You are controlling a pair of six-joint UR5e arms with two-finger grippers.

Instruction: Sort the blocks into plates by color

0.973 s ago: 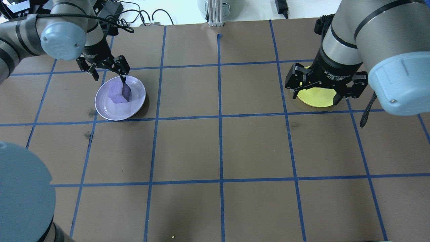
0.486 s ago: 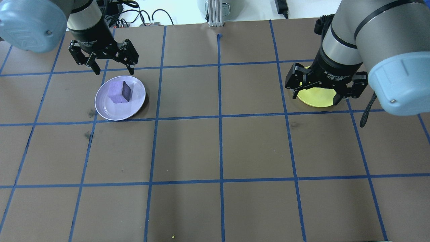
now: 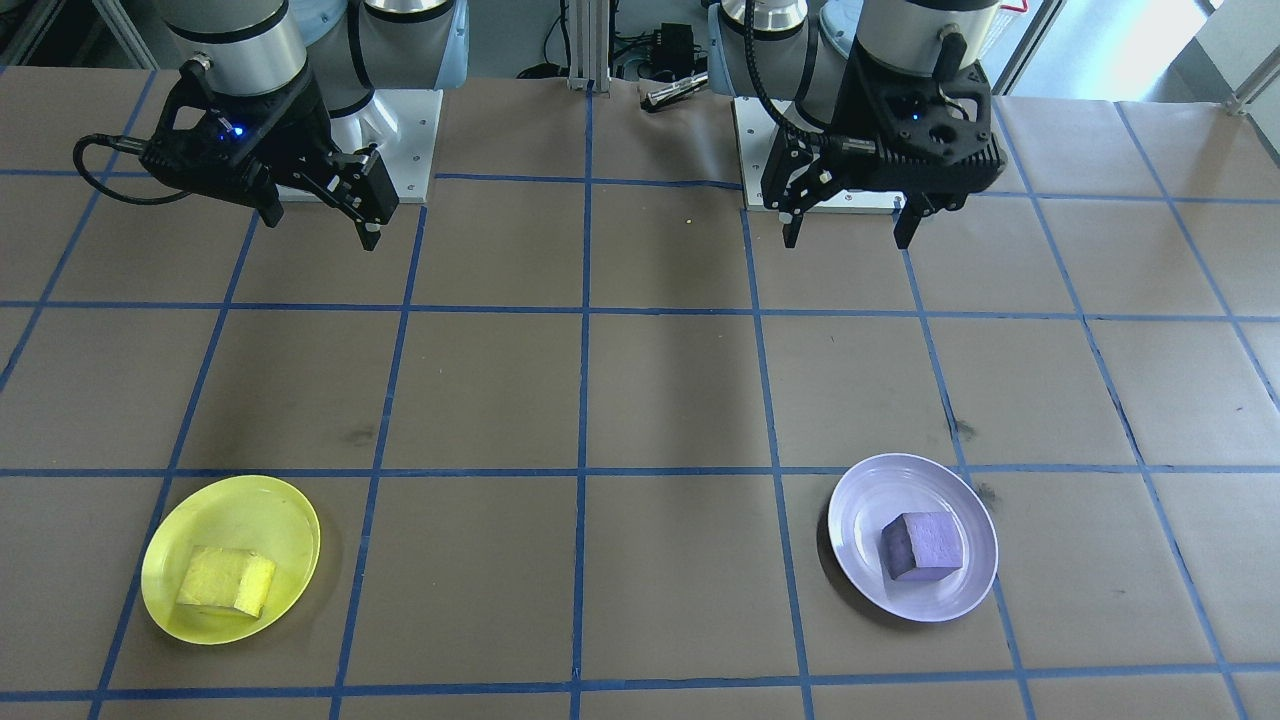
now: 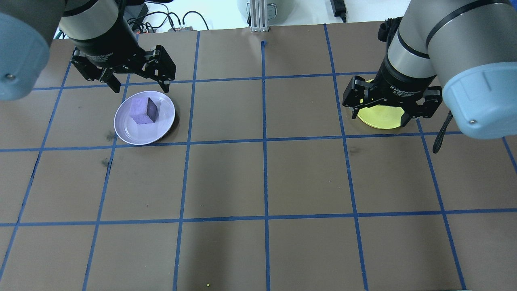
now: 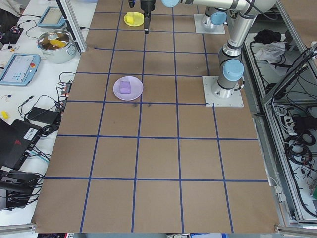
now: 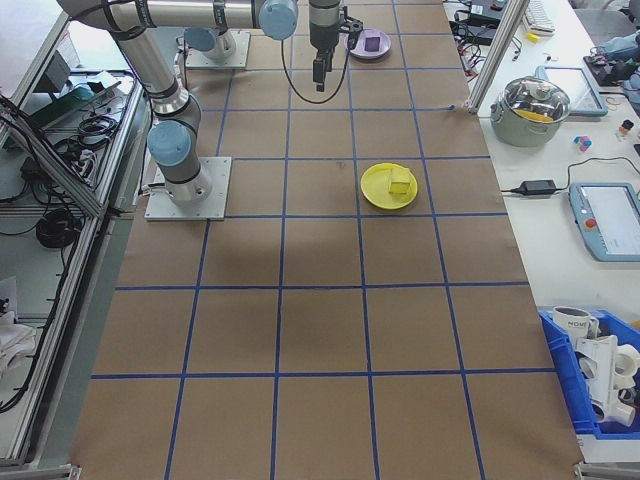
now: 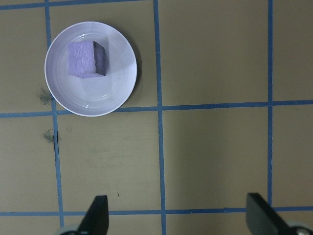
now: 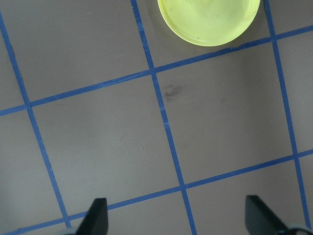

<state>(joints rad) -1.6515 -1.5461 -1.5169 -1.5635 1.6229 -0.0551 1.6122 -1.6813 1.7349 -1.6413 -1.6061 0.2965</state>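
Exterior front-facing: we see the purple block point(image 3: 922, 545) on the lavender plate point(image 3: 868, 499) at 4 o'clock, the yellow block point(image 3: 226, 581) on the yellow plate point(image 3: 250, 507) at 8 (both grippers, left gripper point(image 3: 848, 228) and right gripper point(image 3: 320, 220), gape empty).

**Both blocks on plates**

We see the yellow block point(image 6: 401, 181) lying on the yellow plate point(image 6: 377, 192), well short of our near gripper point(image 6: 319, 75) and to its right. The purple block point(image 6: 372, 41) sits on the lavender plate point(image 6: 356, 46), just past that gripper.
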